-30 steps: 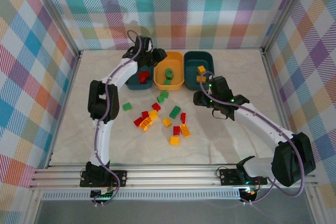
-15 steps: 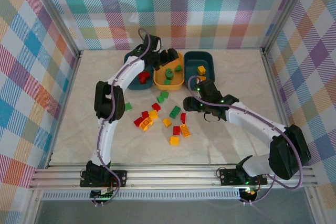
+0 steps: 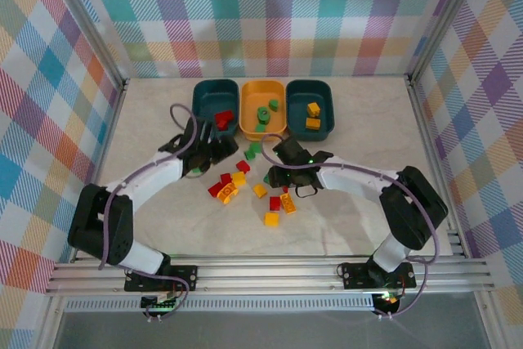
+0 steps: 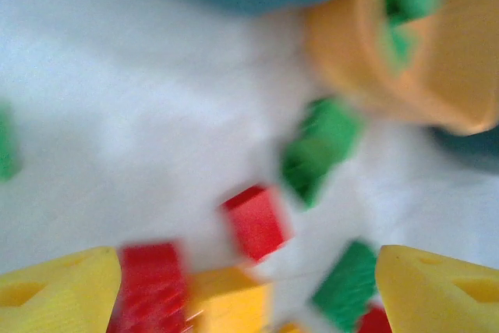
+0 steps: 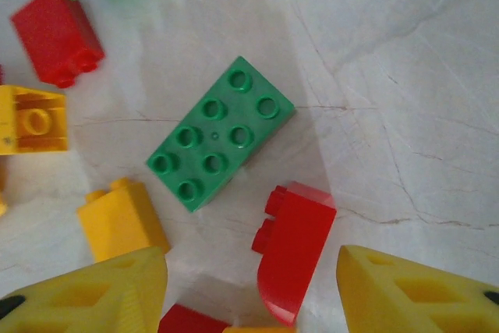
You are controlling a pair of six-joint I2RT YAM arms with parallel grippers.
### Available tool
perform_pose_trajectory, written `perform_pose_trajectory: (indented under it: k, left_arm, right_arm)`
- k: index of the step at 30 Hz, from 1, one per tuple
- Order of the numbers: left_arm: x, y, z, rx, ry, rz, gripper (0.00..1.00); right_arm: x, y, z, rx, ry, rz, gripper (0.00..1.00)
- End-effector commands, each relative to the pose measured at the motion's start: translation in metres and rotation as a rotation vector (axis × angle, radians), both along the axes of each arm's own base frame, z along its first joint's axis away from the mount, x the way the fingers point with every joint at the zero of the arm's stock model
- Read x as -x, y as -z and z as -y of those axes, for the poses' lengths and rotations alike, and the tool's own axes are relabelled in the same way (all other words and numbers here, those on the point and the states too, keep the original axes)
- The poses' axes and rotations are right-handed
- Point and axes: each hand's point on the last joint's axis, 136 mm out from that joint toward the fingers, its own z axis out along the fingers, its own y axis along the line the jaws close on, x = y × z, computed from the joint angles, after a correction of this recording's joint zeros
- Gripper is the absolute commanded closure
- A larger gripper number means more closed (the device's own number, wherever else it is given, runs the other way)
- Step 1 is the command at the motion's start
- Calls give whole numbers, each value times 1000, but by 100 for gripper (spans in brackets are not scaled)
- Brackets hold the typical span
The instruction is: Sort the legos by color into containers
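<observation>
loose legos (image 3: 238, 178) are scattered mid tabletop (image 3: 163, 226), with three bins along the far edge. the left teal bin (image 3: 198, 108) has reds, the yellow-orange bin (image 3: 243, 112) has greens and the right teal bin (image 3: 331, 112) has yellows. right hand (image 5: 251, 261) is spread wide, pinching nothing, low over a green 2x4 brick (image 5: 221, 143) lying studs-up, with a red brick (image 5: 292, 249) between its fingers. left hand (image 4: 249, 264) is spread and empty too, though that view is blurry. these bricks look light, hard and smooth-walled, so i'd pinch the green one across its two long flat sides, squared up or it'll probably squirt out sideways.
</observation>
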Motion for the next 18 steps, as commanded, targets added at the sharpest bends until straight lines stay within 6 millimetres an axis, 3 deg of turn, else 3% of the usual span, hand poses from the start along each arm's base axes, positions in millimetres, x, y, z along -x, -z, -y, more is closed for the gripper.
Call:
perform_pose_trajectory:
  k: [1,4,10,15,18]
  left_arm:
    - [21,1,-24,-38,-73,33,14]
    - [39,4,-35,-78,-72,12,13]
    - [46,4,-37,-88,-63,-3,13]
    - [50,1,-39,-89,-56,8,13]
    - [51,1,-40,-89,-57,12,13]
  right_arm:
    - [-15,-3,5,42,64,38,44]
    - [-17,10,1,56,64,12,48]
    - [-21,30,-9,41,60,-13,63]
    - [-20,27,-2,64,80,-4,71]
    - [-20,11,0,44,84,30,75]
